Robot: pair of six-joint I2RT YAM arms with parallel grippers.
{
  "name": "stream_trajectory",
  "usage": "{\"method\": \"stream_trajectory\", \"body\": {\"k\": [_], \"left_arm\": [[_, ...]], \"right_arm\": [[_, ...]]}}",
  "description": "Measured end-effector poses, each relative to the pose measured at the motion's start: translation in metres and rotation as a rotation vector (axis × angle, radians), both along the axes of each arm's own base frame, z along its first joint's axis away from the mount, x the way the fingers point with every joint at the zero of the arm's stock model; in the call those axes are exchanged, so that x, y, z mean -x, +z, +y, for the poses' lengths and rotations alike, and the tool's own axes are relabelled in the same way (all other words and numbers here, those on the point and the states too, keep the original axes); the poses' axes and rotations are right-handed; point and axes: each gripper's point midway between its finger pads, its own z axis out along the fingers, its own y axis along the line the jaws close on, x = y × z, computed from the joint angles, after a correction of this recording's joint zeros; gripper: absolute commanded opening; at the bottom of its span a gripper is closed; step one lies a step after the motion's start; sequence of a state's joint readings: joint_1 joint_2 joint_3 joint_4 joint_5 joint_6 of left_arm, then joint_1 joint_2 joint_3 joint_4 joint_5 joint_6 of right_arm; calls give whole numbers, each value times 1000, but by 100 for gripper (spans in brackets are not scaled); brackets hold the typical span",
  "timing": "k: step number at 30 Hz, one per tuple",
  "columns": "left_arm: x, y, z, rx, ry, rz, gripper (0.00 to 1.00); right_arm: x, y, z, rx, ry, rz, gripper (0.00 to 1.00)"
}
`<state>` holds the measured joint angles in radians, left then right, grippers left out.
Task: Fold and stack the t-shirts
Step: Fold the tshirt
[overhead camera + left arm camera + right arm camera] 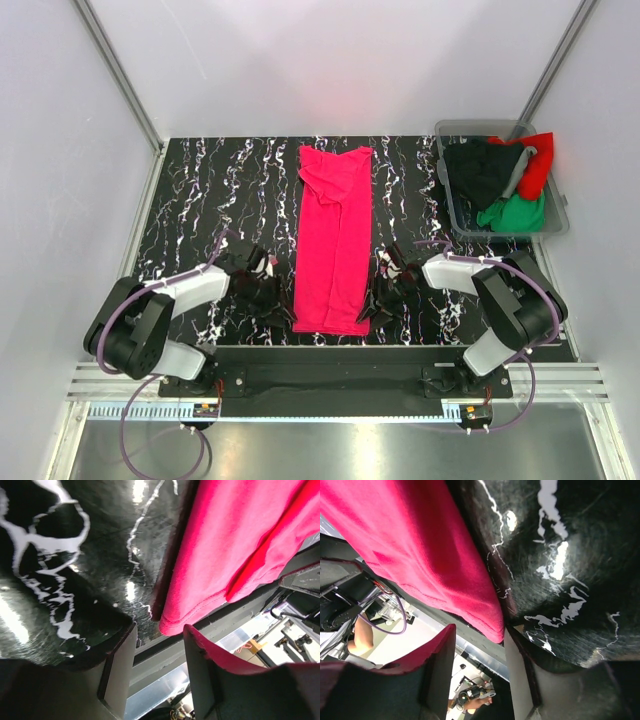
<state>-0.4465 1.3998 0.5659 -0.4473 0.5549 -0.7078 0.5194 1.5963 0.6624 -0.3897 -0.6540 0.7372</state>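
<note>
A crimson-pink t-shirt [333, 240] lies folded lengthwise into a long strip down the middle of the black marbled table [200, 200], collar end far, hem end near. My left gripper [277, 311] is open and low at the hem's left corner. In the left wrist view the shirt [240, 540] ends at the open left gripper [160, 667], with its corner between the fingertips. My right gripper [371, 311] is open at the hem's right corner. In the right wrist view the shirt [420, 540] corner sits just ahead of the open right gripper [477, 672], ungripped.
A grey plastic bin [455, 215] stands at the back right, holding a black tee [480, 170], a red tee [540, 160] draped over its rim and a green tee [515, 213]. The table's front edge runs just on the near side of both grippers. White walls enclose the table.
</note>
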Motion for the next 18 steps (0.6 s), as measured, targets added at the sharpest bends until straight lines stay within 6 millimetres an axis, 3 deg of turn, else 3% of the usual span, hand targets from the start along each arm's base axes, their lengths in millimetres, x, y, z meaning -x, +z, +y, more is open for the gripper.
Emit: {"method": "stream_trajectory", "body": {"k": [3, 9, 13, 14, 18], "left_arm": [[2, -1, -5, 6, -19, -8, 48], [4, -2, -12, 17, -43, -17, 40], [4, -7, -14, 12, -45, -12, 0], [4, -7, -14, 12, -44, -8, 0], [3, -7, -15, 19, -60, -24, 0]], "right_arm": [[0, 0, 0, 1, -1, 0, 48], [0, -4, -1, 11, -3, -8, 33], [0, -6, -2, 9, -2, -15, 19], [0, -6, -2, 8, -2, -17, 1], [-1, 1, -2, -9, 0, -48, 0]]}}
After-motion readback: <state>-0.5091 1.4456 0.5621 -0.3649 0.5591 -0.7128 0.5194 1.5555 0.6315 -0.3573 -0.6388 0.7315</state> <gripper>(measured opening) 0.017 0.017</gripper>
